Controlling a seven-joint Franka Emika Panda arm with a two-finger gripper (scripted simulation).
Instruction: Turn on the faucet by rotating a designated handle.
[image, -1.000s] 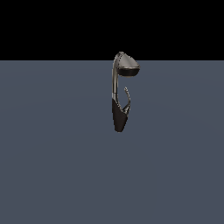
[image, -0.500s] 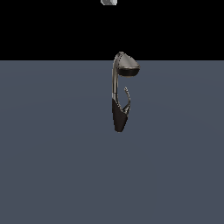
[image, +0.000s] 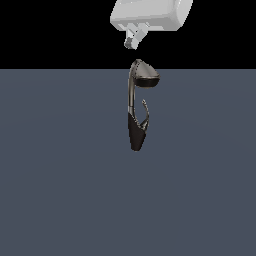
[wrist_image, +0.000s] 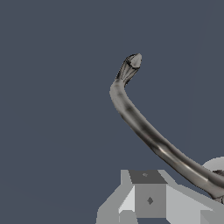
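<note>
While my gripper (image: 131, 42) hangs at twelve o'clock above the faucet (image: 136, 107), clear of it, I cannot tell whether the jaws are open or closed. On the grey bench (image: 55, 175) the faucet stands mid-scene in the exterior view, black cone base low, hooded head on top. Its thin curved handle (image: 145, 114) rises from the base, at three o'clock of the neck.

The faucet (image: 134, 100) is seen upright at the centre of the exterior view: a black tapered base, a slim grey neck, a hooded head at the top. The handle (image: 145, 111), a thin curved wire, is seen rising from the base on the right.
</note>
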